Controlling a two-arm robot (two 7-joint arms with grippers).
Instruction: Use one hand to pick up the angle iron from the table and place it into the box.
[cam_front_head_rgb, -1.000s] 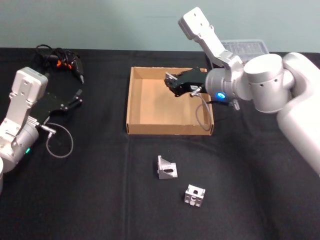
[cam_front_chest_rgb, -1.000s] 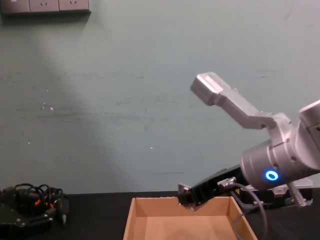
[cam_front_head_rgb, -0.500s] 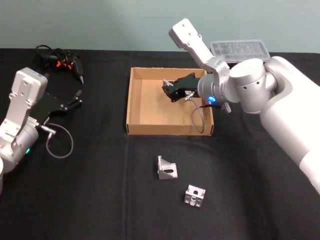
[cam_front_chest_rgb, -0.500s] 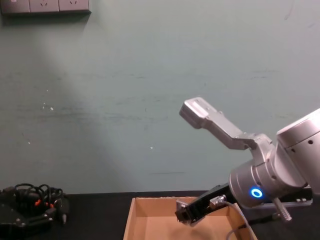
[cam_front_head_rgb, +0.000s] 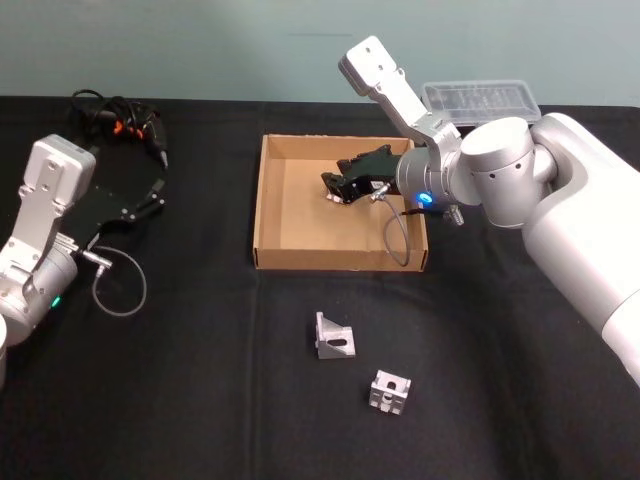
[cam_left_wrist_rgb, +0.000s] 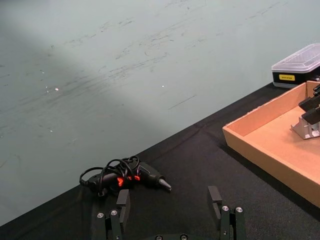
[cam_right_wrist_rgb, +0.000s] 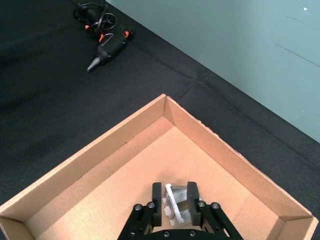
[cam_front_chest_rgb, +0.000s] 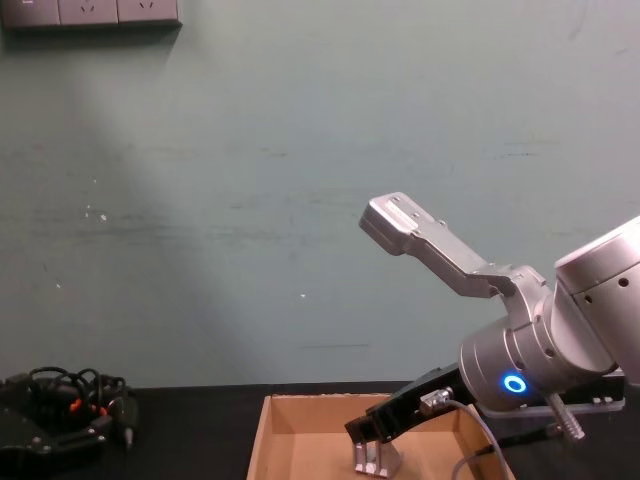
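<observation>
Your right gripper (cam_front_head_rgb: 334, 190) has sunk lower than half a second ago. On the black table (cam_front_head_rgb: 200, 400), the cardboard box (cam_front_head_rgb: 340, 259) now has the angle iron (cam_front_chest_rgb: 375, 458) down at its floor, being released by that gripper's fingers. Your left gripper (cam_front_head_rgb: 152, 196) sits parked at the table's left, fingers spread wide. An angle bracket (cam_front_head_rgb: 333, 336) and a smaller corner bracket (cam_front_head_rgb: 389, 391) lie before the box.
</observation>
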